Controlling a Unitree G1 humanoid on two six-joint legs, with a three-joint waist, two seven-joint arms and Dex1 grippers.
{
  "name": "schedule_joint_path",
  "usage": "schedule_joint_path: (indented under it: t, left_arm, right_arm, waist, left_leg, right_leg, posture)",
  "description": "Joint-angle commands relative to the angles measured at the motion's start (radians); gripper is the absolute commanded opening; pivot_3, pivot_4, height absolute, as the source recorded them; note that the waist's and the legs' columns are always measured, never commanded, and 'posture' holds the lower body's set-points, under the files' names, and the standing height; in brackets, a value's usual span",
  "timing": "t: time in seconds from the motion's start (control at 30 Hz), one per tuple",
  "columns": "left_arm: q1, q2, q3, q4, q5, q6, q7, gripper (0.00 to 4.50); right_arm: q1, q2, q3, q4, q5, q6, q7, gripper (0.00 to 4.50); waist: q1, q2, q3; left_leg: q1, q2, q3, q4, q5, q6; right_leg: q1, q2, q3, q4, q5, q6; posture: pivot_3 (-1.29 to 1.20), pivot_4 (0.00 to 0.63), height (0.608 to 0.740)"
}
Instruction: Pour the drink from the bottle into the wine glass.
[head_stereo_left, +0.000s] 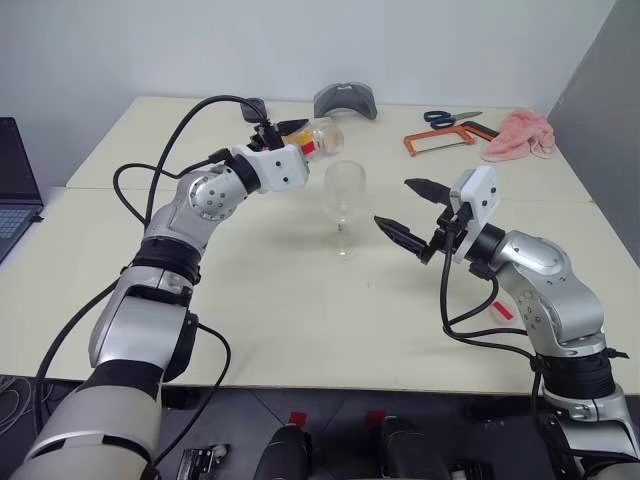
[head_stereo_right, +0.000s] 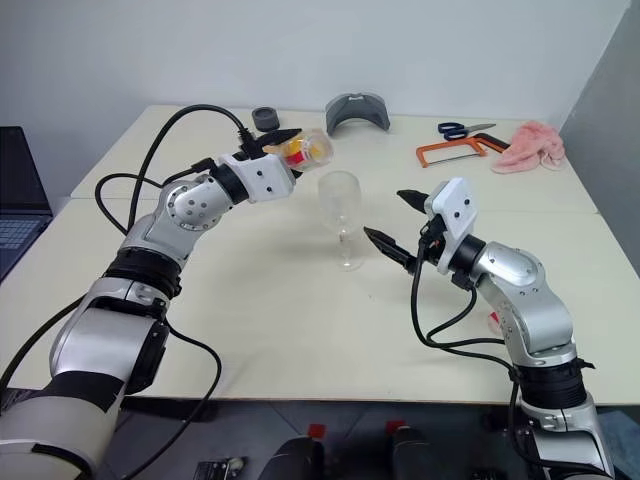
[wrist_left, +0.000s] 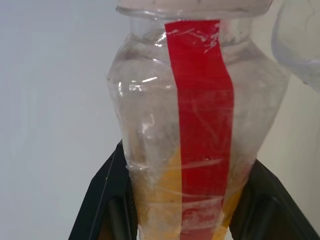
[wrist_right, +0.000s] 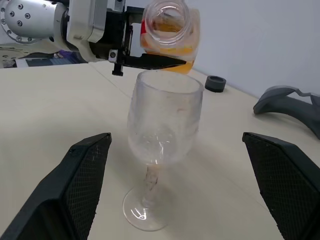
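Bottle (head_stereo_left: 318, 137) pinched by left gripper (head_stereo_left: 283, 133), right gripper (head_stereo_left: 411, 211) spread, cream table (head_stereo_left: 250, 300), white wall (head_stereo_left: 150, 50)

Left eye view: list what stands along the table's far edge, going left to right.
Grey curved piece → blue-handled scissors → orange-framed hacksaw → pink cloth.

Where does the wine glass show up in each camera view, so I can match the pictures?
Left eye view: wine glass upright mid-table, between the arms.
Right eye view: mid-table too, just right of the tilted bottle.
Left wrist view: a curved clear edge at the upper right corner, likely its bowl.
Right wrist view: centre, between the open right gripper's fingers.
Shared landmark: the bottle in the left gripper.
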Motion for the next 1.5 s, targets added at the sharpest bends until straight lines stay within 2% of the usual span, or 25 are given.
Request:
schedule_joint_path:
  t: [0.03,0.7,1.5]
  left_arm:
    - [-0.063,0.032,-0.014,0.004,0.047,-0.051,0.076,1.77]
    - [-0.178,0.076,-0.127,0.114,0.230,-0.112,0.294,1.77]
    - [-0.232,0.103,-0.192,0.141,0.319,-0.118,0.401,1.77]
  right_arm:
    - [-0.010,-0.005,-0.032,-0.034,0.014,-0.027,0.001,4.50]
    - [0.006,-0.021,-0.026,-0.042,0.032,-0.007,0.038,4.50]
    - [0.024,-0.023,-0.027,-0.059,0.040,0.000,0.036,4.50]
  waist:
    - [0.000,0.000,0.000]
    - [0.000,0.000,0.000]
    - [0.000,0.000,0.000]
  left_leg:
    - [0.000,0.000,0.000,0.000,0.000,0.000]
    - [0.000,0.000,0.000,0.000,0.000,0.000]
    - [0.000,0.000,0.001,0.000,0.000,0.000]
  right_leg:
    - [0.000,0.000,0.000,0.000,0.000,0.000]
    - [0.000,0.000,0.000,0.000,0.000,0.000]
    - [-0.001,0.000,0.000,0.002,0.000,0.000]
  posture:
    - [0.00,0.150,0.740]
    - [0.00,0.150,0.740]
    - [0.00,0.150,0.740]
